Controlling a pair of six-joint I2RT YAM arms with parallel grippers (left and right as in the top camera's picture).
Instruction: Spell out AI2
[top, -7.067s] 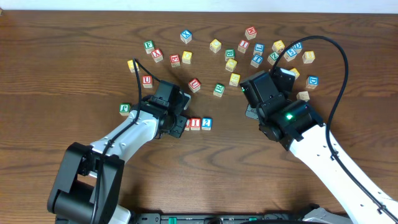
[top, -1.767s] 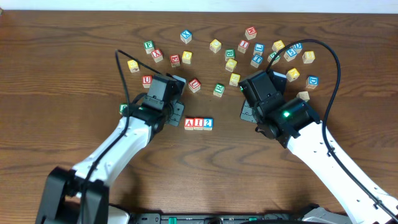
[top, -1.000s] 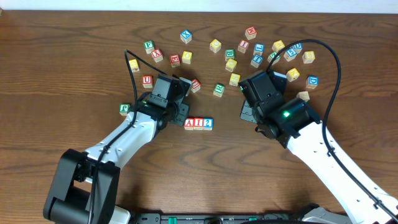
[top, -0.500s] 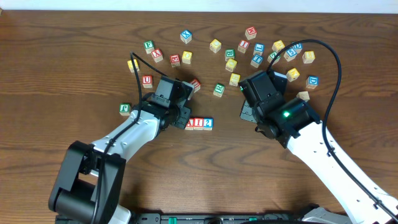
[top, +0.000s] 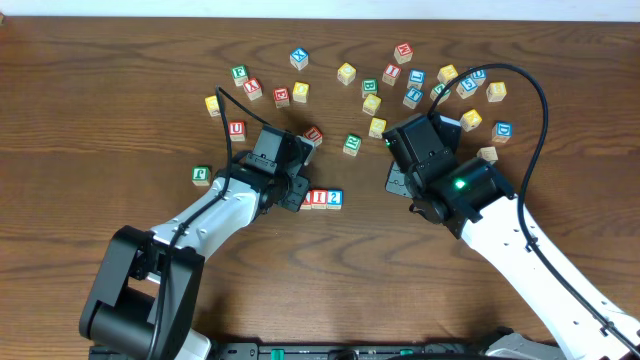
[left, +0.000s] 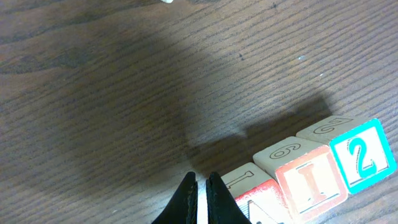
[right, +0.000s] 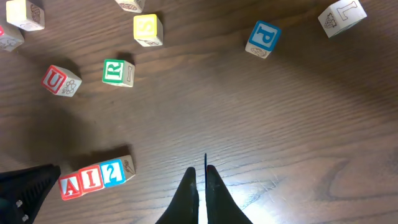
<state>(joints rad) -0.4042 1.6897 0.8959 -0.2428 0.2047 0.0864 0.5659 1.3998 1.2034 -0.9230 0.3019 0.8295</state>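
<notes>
Jaws pressed together, the left gripper has slid back in at the A cube's 9 o'clock side, just beside it. The I cube and 2 cube follow, touching, toward 3 o'clock. AI2 reads complete, so likely only tidying remains; farther off at 3 o'clock the right gripper hangs with its tips together, empty.

Dark wood tabletop. Mid-table: A, I, 2 touching in one row, A at the 9 o'clock end. Loose cubes scattered 10 to 2 o'clock of the row. Green cube alone at 9 o'clock.
</notes>
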